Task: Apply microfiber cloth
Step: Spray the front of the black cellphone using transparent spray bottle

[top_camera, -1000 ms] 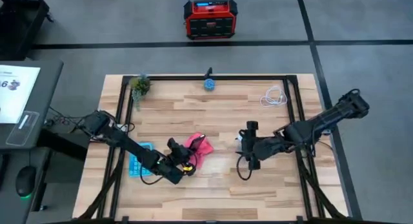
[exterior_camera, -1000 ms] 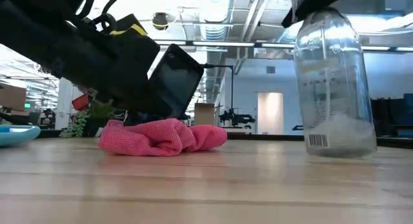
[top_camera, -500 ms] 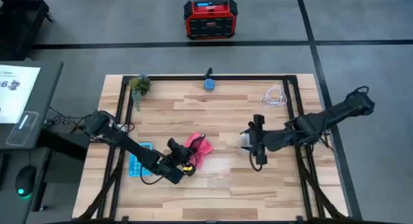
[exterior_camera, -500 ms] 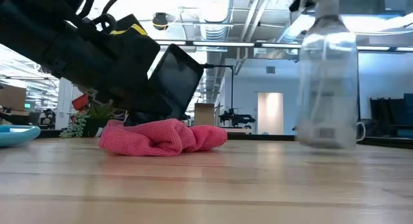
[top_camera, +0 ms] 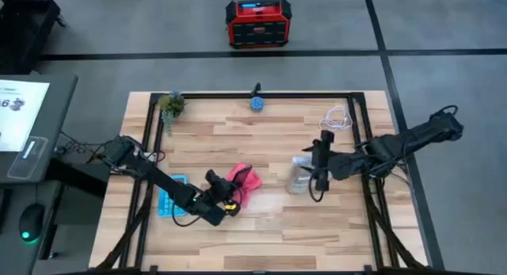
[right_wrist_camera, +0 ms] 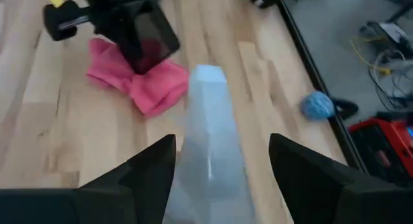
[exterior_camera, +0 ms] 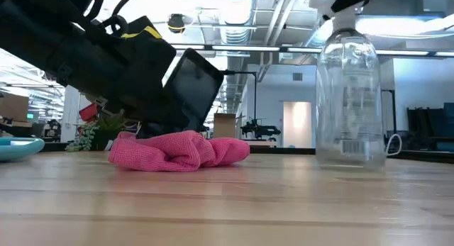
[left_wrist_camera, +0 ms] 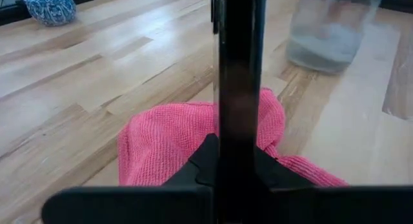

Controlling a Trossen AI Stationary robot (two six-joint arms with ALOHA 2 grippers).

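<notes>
Here, on the wooden table (top_camera: 238, 140), slightly left of centre: the microfiber cloth (top_camera: 245, 180), pink-red, bunched into a low crumpled heap (exterior_camera: 177, 150). Held over it by the left gripper (top_camera: 224, 202): a black phone (exterior_camera: 193, 86), clamped between the fingers and leaning. Seen edge-on in the left wrist view, as a dark vertical bar (left_wrist_camera: 239, 69) with cloth (left_wrist_camera: 168, 140) spreading to either side.

To the right of the cloth, and apart from it: a clear plastic spray bottle (top_camera: 299, 180), upright on the wood (exterior_camera: 351, 97). Around its top: the right gripper (top_camera: 321, 168), fingers spread wide, one on each side of the bottle (right_wrist_camera: 210, 133), with a gap showing between each finger and the plastic.

Just left of the left arm, near the table's left rail: a light blue calculator (top_camera: 170, 197), flat. Along the far edge: a small green plant (top_camera: 171, 105) at the left corner, a small blue object (top_camera: 257, 103) in the middle, a coiled white cable (top_camera: 337, 118) towards the right.
</notes>
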